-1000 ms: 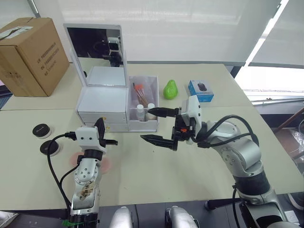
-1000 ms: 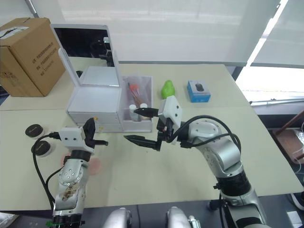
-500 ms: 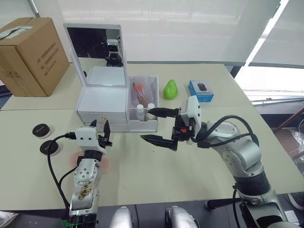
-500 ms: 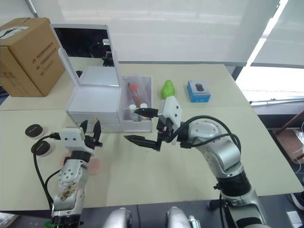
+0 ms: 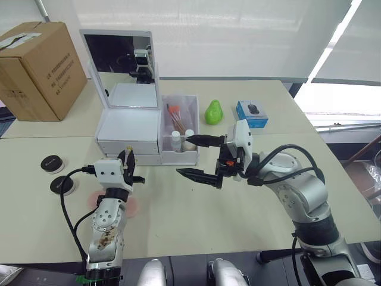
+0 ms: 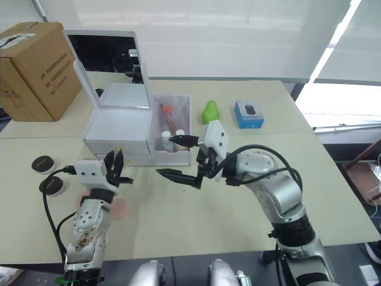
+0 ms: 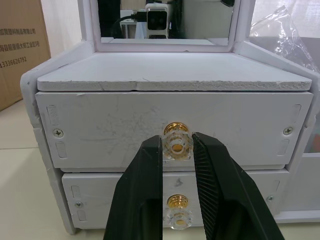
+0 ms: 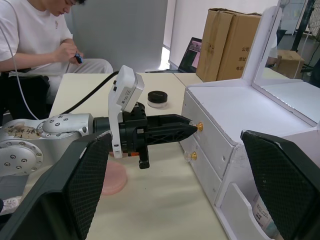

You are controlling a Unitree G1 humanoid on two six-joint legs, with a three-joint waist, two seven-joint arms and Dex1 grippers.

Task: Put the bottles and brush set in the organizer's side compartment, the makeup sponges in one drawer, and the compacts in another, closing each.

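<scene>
The white organizer [image 5: 128, 128] stands with its mirror lid up and both drawers shut. Its side compartment [image 5: 180, 149] holds two white-capped bottles [image 5: 176, 137] and the brush set [image 5: 177, 117]. My left gripper [image 7: 177, 142] is shut on the top drawer's gold knob [image 7: 177, 146], with a finger [image 7: 145, 190] on each side. Under my left arm on the table lie pink makeup sponges [image 5: 133, 206]. Two black compacts [image 5: 52, 162] [image 5: 63, 185] sit to the left. In front of the side compartment my right gripper [image 5: 181, 156] hovers open and holds nothing.
A cardboard box [image 5: 36, 68] stands at the back left. A green pear [image 5: 213, 112] and a blue box [image 5: 251, 113] lie behind my right arm. The lower drawer's knob [image 7: 179, 210] sits just below the held one. A seated person [image 8: 45, 35] is beyond the table.
My left gripper's fingers have gone from shut to open, then to shut on the top drawer's knob. The right arm has not moved.
</scene>
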